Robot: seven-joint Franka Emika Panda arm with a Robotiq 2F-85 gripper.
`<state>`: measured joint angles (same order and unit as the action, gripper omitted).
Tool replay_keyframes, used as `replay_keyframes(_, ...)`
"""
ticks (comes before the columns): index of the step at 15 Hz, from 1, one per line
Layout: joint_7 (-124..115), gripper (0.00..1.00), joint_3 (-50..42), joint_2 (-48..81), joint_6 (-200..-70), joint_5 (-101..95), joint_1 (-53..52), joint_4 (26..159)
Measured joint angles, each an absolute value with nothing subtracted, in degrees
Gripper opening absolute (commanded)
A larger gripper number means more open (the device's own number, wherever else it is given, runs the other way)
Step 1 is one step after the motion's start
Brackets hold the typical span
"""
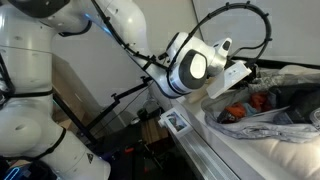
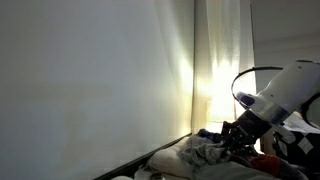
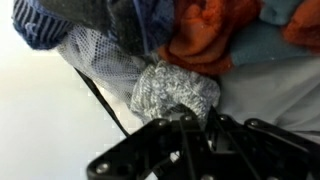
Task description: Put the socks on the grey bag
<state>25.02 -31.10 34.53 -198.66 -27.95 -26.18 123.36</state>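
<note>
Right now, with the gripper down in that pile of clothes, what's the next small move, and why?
Probably a short lift straight up: the gripper looks closed on the grey knit sock, which lies against the orange-red sock and white mesh.

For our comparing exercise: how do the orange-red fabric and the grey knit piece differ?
The orange-red fabric is one bright colour; the grey knit piece is speckled grey-white. The orange-red fabric lies beyond the jaws; the grey knit piece bunches right at them. Both are soft, crumpled.
</note>
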Motion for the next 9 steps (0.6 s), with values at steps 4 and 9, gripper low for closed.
replay_keyframes(4, 25.1, 0.03, -31.4, 34.3, -198.7, -27.8, -26.2, 123.6)
replay_keyframes(9, 27.4, 0.03, -34.8, 33.3, -198.7, -24.5, -29.1, 124.4)
